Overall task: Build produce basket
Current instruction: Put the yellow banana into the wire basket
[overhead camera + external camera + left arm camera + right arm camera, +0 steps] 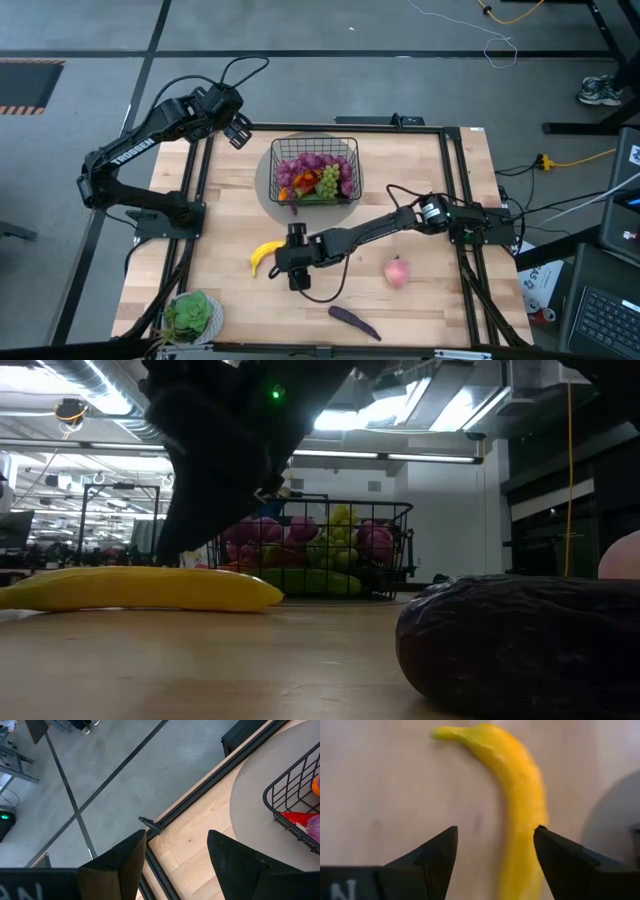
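Eggplant [520,645] looms low; only the wrist shows right gripper [495,855] fingers spread beside banana [520,795]; left's spread.

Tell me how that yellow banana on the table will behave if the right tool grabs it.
The banana looks smooth and glossy, so it may slip between the fingers. Its curved shape probably lets it pivot or rock rather than roll away. It seems a stiff, light toy, likely keeping its shape in the open right tool.
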